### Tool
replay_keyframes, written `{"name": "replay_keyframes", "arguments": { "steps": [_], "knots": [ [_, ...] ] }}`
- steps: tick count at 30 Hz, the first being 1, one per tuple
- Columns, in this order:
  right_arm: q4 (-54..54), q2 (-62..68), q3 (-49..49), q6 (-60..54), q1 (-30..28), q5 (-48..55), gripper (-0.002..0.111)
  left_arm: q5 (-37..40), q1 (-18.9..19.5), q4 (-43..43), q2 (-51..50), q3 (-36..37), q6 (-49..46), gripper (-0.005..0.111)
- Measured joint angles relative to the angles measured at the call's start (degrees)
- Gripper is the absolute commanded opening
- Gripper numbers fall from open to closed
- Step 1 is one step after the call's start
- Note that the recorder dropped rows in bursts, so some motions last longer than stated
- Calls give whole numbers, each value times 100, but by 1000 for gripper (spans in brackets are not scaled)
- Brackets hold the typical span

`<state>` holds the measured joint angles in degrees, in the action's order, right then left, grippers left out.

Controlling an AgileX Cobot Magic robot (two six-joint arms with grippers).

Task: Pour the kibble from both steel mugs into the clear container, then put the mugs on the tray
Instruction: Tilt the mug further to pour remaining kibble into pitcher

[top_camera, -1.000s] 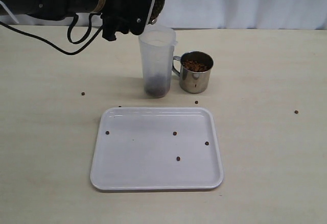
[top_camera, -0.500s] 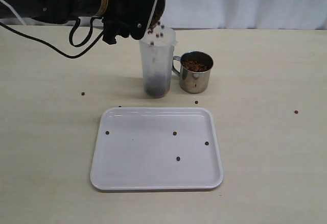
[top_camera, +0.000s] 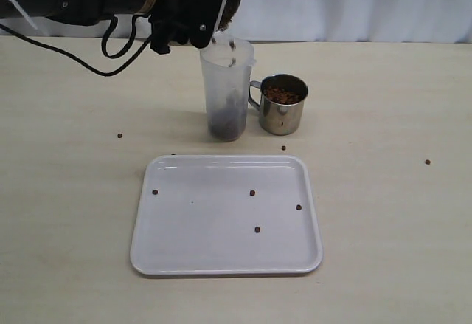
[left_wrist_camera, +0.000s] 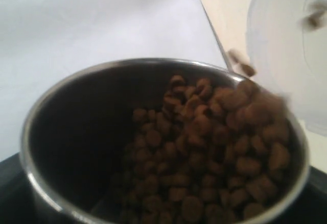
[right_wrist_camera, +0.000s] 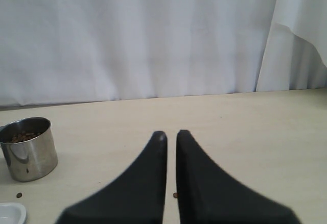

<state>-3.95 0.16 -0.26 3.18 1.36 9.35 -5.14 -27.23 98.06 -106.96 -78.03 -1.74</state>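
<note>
My left gripper [top_camera: 210, 7] is shut on a steel mug [top_camera: 229, 1], held tilted on its side above the rim of the clear container [top_camera: 227, 91]. Kibble [left_wrist_camera: 214, 147] slides over the mug's lip [left_wrist_camera: 41, 112], and a few pellets [top_camera: 231, 43] are falling into the container [left_wrist_camera: 286, 55], where a brown layer [top_camera: 226, 126] lies at the bottom. The second steel mug [top_camera: 282, 105], full of kibble, stands just right of the container and shows again [right_wrist_camera: 28, 147] in the right wrist view. The white tray [top_camera: 221, 263] lies in front. My right gripper [right_wrist_camera: 171, 134] is shut on nothing, outside the exterior view.
Stray pellets lie on the tray [top_camera: 252, 192] and on the table [top_camera: 119, 135], one far right [top_camera: 427, 162]. A black cable [top_camera: 103, 51] hangs from the left arm. A white curtain [right_wrist_camera: 153, 35] backs the table. The tray's corner [right_wrist_camera: 10, 211] shows in the right wrist view.
The left gripper has held the mug tipped over the container's rim and barely moved. Pellets have kept dropping into the container. Nothing else has moved.
</note>
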Motion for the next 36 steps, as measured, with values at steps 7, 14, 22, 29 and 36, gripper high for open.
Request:
{"name": "replay_keyframes", "arguments": {
  "steps": [7, 14, 22, 29, 36],
  "knots": [
    [0, 0, 0, 0, 0, 0, 5, 0, 0, 209, 0, 0, -9, 0],
    [0, 0, 0, 0, 0, 0, 5, 0, 0, 219, 0, 0, -72, 0],
    [0, 0, 0, 0, 0, 0, 5, 0, 0, 219, 0, 0, -265, 0],
    [0, 0, 0, 0, 0, 0, 5, 0, 0, 219, 0, 0, -350, 0],
    [0, 0, 0, 0, 0, 0, 5, 22, 0, 219, 0, 0, -501, 0]
  ]
}}
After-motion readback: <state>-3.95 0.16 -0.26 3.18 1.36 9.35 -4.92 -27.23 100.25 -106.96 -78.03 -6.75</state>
